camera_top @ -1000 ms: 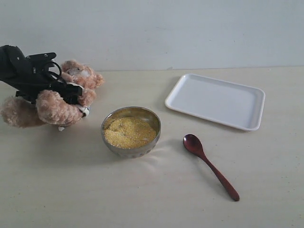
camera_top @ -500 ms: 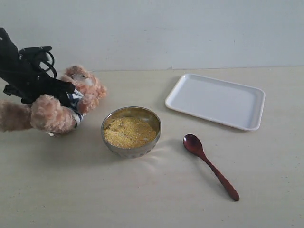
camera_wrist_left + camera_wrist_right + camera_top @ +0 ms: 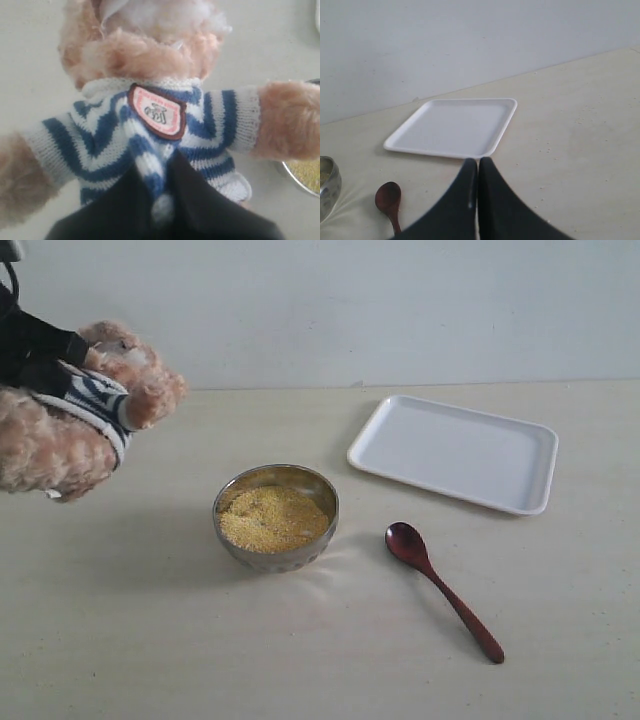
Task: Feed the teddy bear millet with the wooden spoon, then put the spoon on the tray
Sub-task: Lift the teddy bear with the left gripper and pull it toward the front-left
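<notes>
The teddy bear (image 3: 60, 440) hangs tilted above the table at the far left, its head (image 3: 125, 348) toward the wall. My left gripper (image 3: 72, 352) is shut on a fold of its striped shirt, just below the chest badge (image 3: 157, 111); in the left wrist view the gripper (image 3: 156, 167) pinches that fold. Yellow millet (image 3: 272, 518) fills the metal bowl (image 3: 322, 502) at the table's middle. To the bowl's right lies the wooden spoon (image 3: 440, 585), untouched. Behind it sits the white tray (image 3: 455, 452). My right gripper (image 3: 478, 162) is shut and empty, hovering near the tray (image 3: 455, 127) and spoon (image 3: 388, 197).
A pale wall runs along the table's far edge. The bowl's rim (image 3: 302, 175) shows beside the bear's arm in the left wrist view, and the bowl (image 3: 327, 190) sits at the edge of the right wrist view. My right arm is outside the exterior view.
My left gripper closed on the bear's shirt and lifted the bear off the table, up and to the left. Bowl, spoon and tray stayed put.
</notes>
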Tool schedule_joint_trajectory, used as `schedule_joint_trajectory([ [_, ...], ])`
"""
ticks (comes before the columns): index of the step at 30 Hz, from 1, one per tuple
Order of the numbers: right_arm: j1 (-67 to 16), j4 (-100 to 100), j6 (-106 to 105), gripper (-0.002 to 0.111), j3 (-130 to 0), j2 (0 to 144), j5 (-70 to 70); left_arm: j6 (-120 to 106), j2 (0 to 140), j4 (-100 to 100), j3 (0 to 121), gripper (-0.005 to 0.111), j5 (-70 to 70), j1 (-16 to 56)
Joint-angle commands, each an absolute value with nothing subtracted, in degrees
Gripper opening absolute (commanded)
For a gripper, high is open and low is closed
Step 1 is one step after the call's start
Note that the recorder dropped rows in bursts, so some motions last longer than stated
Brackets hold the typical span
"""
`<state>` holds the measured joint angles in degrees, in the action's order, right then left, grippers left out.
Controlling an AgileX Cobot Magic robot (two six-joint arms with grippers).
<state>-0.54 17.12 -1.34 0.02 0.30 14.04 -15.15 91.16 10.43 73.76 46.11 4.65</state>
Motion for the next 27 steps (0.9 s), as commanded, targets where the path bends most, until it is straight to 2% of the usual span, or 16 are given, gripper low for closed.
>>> schedule_joint_trajectory([
  [1,-0.6,17.3,-1.6,0.000,0.0,0.0,13.3,-13.8,87.0,9.1,67.9,0.005,45.4,4.6],
  [8,-0.6,17.3,-1.6,0.000,0.0,0.0,13.3,-13.3,84.8,11.8,55.6,0.005,41.7,4.6],
  [14,-0.6,17.3,-1.9,0.000,0.0,0.0,13.3,-13.8,84.4,13.0,45.5,0.005,32.3,4.6],
  [27,-0.6,17.3,-1.7,0.000,0.0,0.0,13.3,-13.8,84.4,13.3,43.6,0.005,34.3,4.6],
])
